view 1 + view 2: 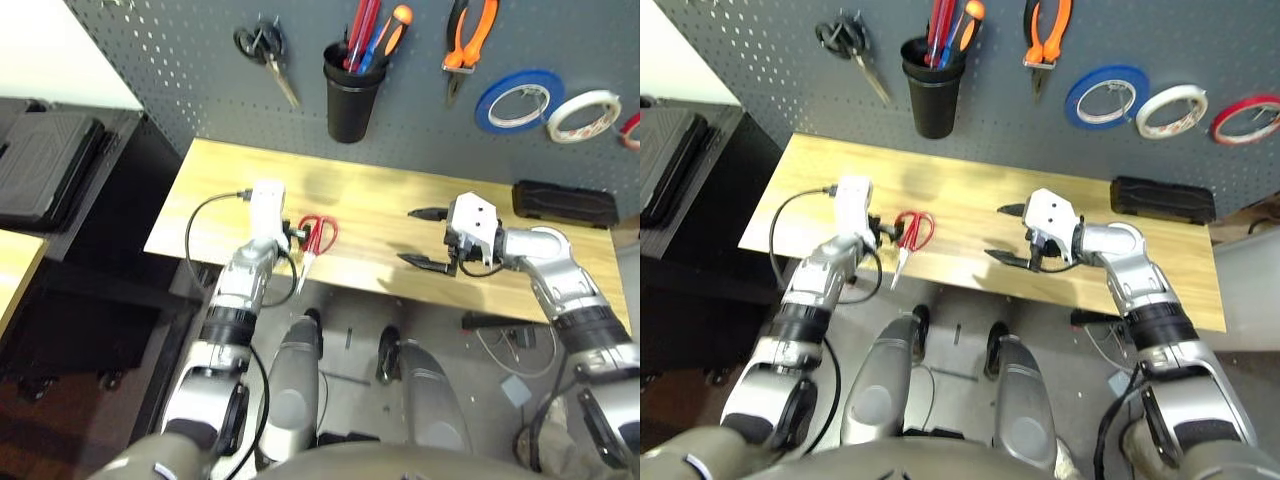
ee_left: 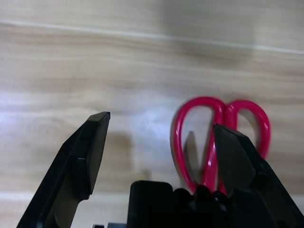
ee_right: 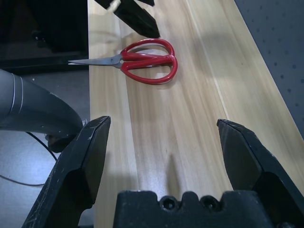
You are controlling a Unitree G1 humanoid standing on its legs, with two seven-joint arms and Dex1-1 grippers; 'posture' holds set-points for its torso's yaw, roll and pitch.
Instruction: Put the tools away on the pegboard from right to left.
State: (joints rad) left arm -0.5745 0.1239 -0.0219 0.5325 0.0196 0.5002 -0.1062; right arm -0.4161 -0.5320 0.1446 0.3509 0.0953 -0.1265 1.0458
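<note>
Black fingers [image 2: 90, 152] of the left pincer [image 2: 159, 142] stand spread wide and empty, low over the pale wooden tabletop [image 1: 380, 215], with the red-handled steel scissors [image 2: 221, 137] lying flat just beyond them; one finger overlaps the red loops in the left wrist view while the other sits over bare wood, so the scissors are off to one side of the gap, not centred in it. Seen from the head, the scissors [image 1: 317, 238] rest near the tabletop's front edge, blades pointing toward the robot and tips out past the rim. Closing from this offset could catch only one loop, or nudge the scissors so that they spin or slide off the front edge. Thin handles lying flat give little to pinch, so a slip looks likely. Well to the right, the right pincer [image 1: 428, 238] hangs open and empty above the wood. On the dark grey perforated pegboard [image 1: 180, 60] already hang the orange-and-black pliers [image 1: 467, 38], the thin red tape ring [image 1: 1247, 118] and, in the black cup [image 1: 352, 95], the red-handled screwdriver [image 1: 390, 35]; the scissors seem the last to go, and the black-handled scissors [image 1: 263, 50] crowd the left hooks
</note>
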